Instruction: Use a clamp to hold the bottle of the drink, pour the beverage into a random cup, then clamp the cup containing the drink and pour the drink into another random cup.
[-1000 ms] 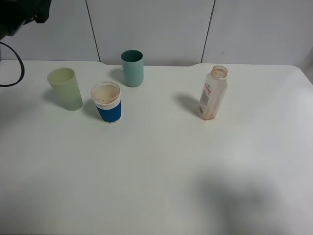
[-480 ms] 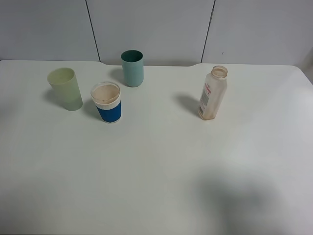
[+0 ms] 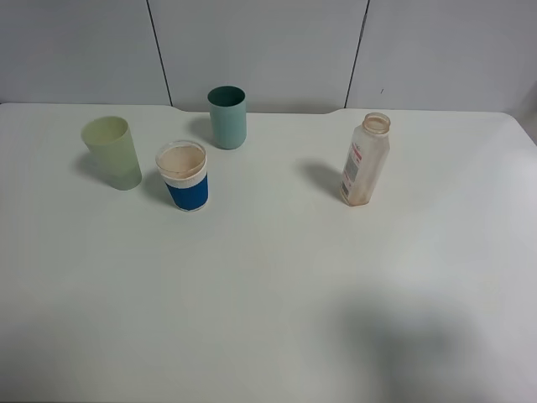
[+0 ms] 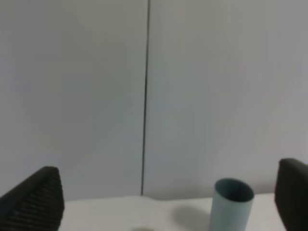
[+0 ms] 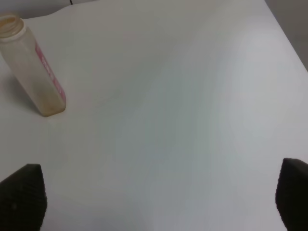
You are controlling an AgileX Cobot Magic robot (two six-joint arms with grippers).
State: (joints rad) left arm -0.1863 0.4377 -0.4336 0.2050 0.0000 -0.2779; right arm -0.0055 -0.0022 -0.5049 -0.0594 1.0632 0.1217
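Four vessels stand upright on the white table [image 3: 277, 319] in the high view, with neither arm in sight: the bottle [image 3: 366, 160] on the right side, uncapped, and on the left a cluster of three cups well apart from it. Nearest the front of that cluster is the blue-banded cup [image 3: 184, 175]; the pale yellow-green tumbler [image 3: 112, 152] sits just beside it, further left, and the teal tumbler [image 3: 227, 117] stands behind, close to the wall. Only a thin brownish tint shows at the bottle's base, and the banded cup's inside reads tan; whether that is liquid or the cup's own colour cannot be told from here. Left wrist view: the left gripper [image 4: 166, 202] hangs released, jaws spread wide with nothing between them, looking across the table at the wall panels and the teal tumbler beyond. Right wrist view: the right gripper [image 5: 161, 202] is likewise released and empty, jaws wide, with the bottle ahead and off to one side, well apart from both fingertips, its pink-edged label facing the camera. Judgement on progress: nothing is clamped and no pour is under way; the frames cannot settle whether any pouring has been done, and no bottle grasp is under way.
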